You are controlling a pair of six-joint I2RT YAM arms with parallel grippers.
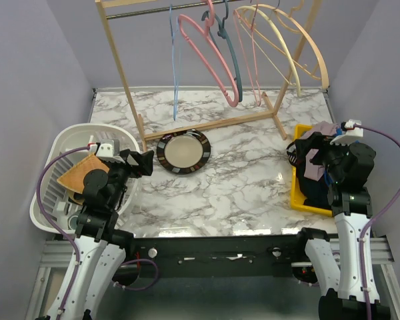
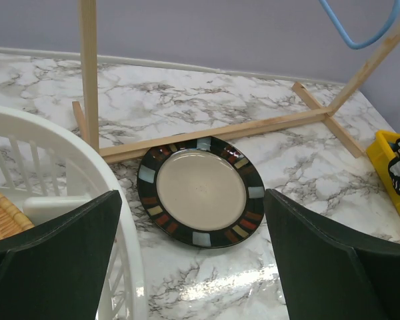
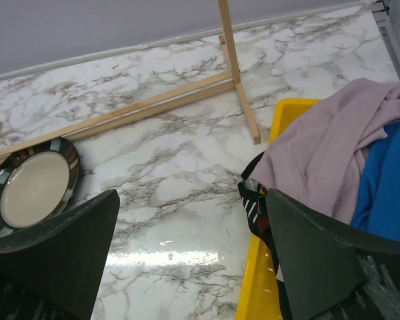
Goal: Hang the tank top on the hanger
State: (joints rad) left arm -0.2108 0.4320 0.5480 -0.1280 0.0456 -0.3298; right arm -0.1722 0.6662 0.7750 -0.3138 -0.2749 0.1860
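The mauve tank top (image 1: 315, 162) lies crumpled on top of other clothes in the yellow bin (image 1: 299, 197) at the right; in the right wrist view the tank top (image 3: 320, 150) drapes over a bright blue garment. The thin light-blue hanger (image 1: 175, 67) hangs at the left of the wooden rack's rail, and its lower curve (image 2: 357, 37) shows in the left wrist view. My right gripper (image 1: 305, 155) is open above the bin's left edge, beside the tank top (image 3: 192, 197). My left gripper (image 1: 147, 162) is open and empty, raised beside the white basket (image 2: 192, 200).
A wooden clothes rack (image 1: 207, 123) spans the back, carrying pink (image 1: 210, 57), teal (image 1: 228, 53) and cream hangers (image 1: 300, 47). A dark-rimmed plate (image 1: 183, 151) lies in front of it. The white dish basket (image 1: 50, 170) with a wicker piece stands at the left. A black striped garment (image 3: 253, 200) hangs over the bin's edge.
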